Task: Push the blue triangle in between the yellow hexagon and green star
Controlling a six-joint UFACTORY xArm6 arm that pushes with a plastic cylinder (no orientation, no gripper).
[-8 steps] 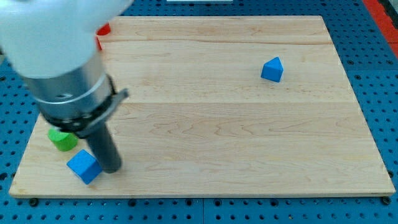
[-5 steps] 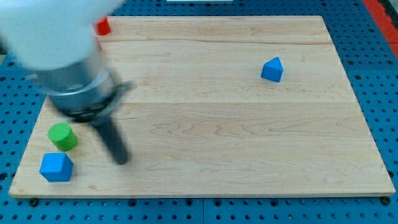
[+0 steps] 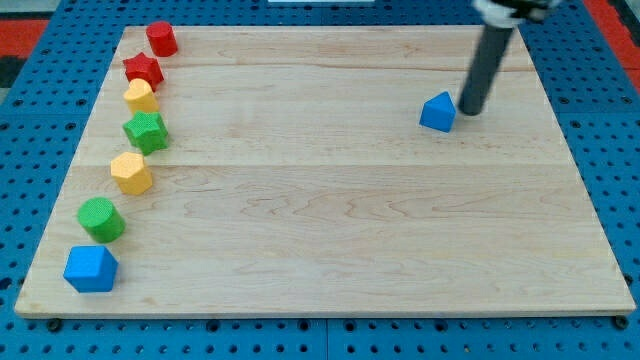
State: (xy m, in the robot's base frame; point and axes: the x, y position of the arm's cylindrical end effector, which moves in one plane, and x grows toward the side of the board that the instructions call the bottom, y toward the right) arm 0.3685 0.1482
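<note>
The blue triangle (image 3: 437,112) lies on the wooden board (image 3: 330,200) at the view's upper right. My tip (image 3: 468,110) stands just to its right, close to its edge or touching it. The green star (image 3: 146,131) and the yellow hexagon (image 3: 131,173) sit in a column along the board's left side, the star above the hexagon with a small gap between them.
In the same left column, from the top: a red cylinder (image 3: 161,39), a red star (image 3: 143,70), a yellow block (image 3: 140,97); below the hexagon a green cylinder (image 3: 101,218) and a blue cube (image 3: 91,268).
The arm has swung from the board's lower left to the upper right, beside the blue triangle. The left column of blocks now shows. Earlier the blue cube was shoved left.
</note>
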